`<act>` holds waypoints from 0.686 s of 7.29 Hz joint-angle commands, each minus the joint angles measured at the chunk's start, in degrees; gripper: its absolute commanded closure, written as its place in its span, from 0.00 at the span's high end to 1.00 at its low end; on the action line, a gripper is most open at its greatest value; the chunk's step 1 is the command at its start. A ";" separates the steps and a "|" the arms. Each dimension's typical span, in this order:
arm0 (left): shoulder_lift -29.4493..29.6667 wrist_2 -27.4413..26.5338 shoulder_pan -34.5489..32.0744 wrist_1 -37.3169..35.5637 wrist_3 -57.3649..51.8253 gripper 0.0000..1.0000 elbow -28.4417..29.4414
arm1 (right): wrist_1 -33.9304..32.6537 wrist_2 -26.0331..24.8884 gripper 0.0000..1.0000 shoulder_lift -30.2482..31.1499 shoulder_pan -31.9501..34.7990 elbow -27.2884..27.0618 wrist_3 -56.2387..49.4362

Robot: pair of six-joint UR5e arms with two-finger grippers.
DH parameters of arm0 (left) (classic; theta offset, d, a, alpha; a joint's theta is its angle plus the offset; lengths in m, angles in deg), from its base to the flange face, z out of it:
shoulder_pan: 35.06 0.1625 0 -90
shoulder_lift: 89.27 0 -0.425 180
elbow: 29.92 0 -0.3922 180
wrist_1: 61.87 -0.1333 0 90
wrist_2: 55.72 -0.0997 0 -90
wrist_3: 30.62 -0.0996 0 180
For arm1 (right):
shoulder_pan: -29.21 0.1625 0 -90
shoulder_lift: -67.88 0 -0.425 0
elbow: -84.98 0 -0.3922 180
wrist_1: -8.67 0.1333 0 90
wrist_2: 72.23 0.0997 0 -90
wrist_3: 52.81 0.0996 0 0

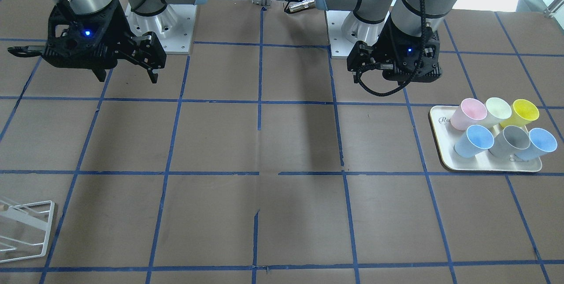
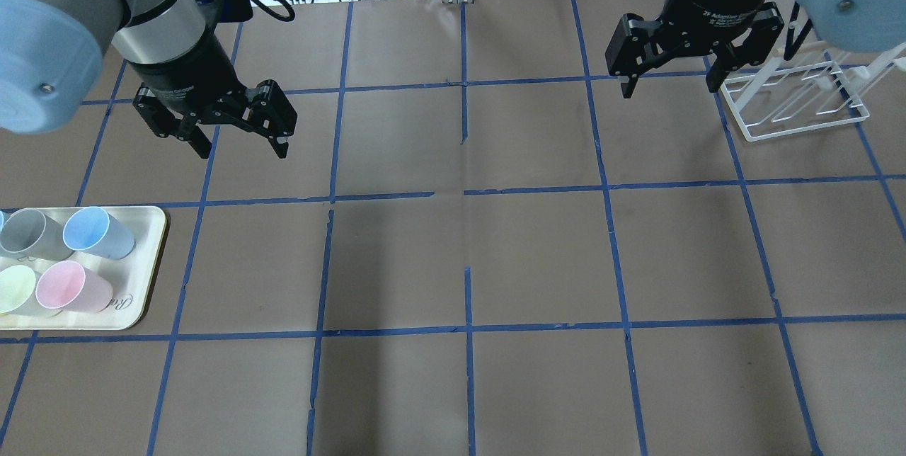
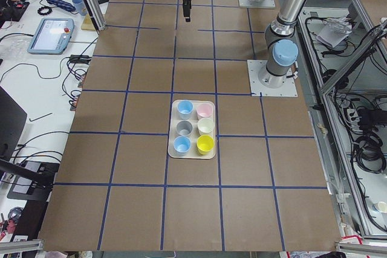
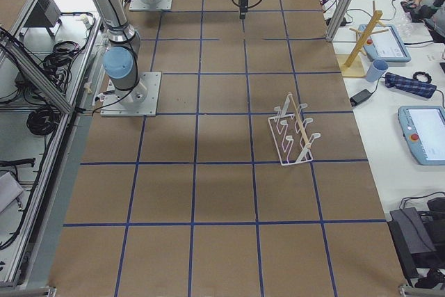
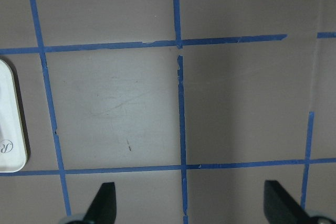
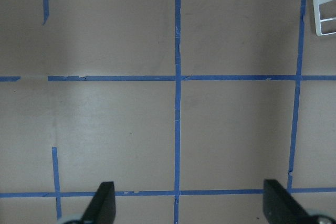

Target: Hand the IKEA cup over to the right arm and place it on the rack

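Left claw (image 2: 244,151) gapes overhead; front view hides that gap

pale blue IKEA cup (image 1: 473,140) upright on tray (image 1: 489,166) (beside grey cup (image 1: 511,140)), white wire rack (image 4: 292,130) well apart, right tool (image 2: 669,84) spread wide

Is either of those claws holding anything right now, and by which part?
Nothing is held. The left gripper and right gripper both hang open and empty above the table; the pale blue cup stands on the tray.
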 commanded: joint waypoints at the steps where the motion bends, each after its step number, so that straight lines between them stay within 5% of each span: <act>1: -0.06 -0.02 0.00 0.09 -0.01 1.00 0.25 | -0.06 0.10 1.00 -0.03 0.00 0.00 0.09; 5: 0.21 0.15 0.26 0.09 -0.10 1.00 0.43 | -0.59 -0.16 1.00 -0.12 -0.09 0.08 0.09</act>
